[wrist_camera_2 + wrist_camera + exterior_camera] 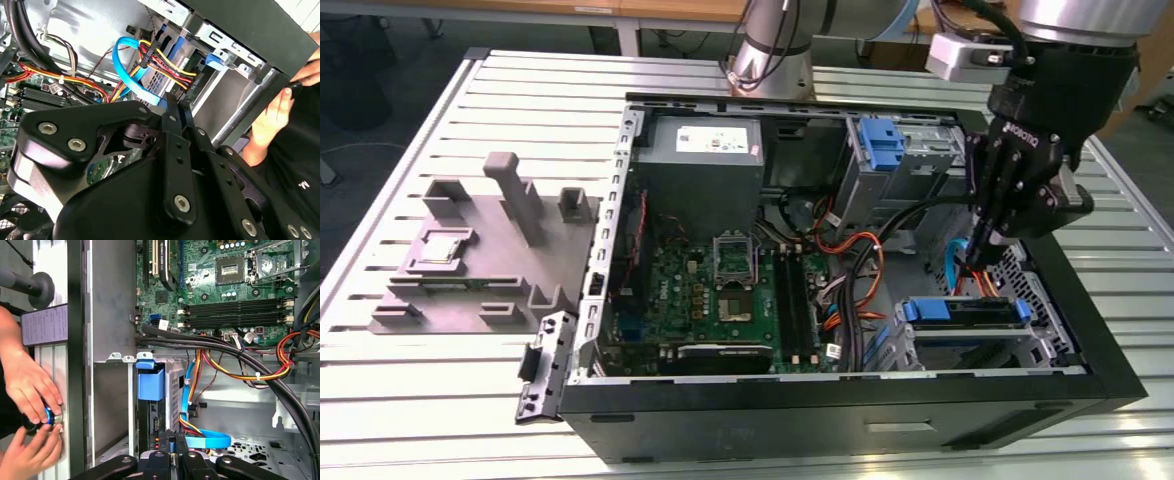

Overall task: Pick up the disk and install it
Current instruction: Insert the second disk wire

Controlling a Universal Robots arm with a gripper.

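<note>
Two fingers of the gripper (173, 444) stand pressed together, tips high in the case, just beside the disk (150, 390). The disk sits edge-on in its bay, next to the blue cable (205, 441). Advice: press squarely along the rails and keep off the cables. Farther off, the power supply (700, 150) label's print is unreadable.
</note>
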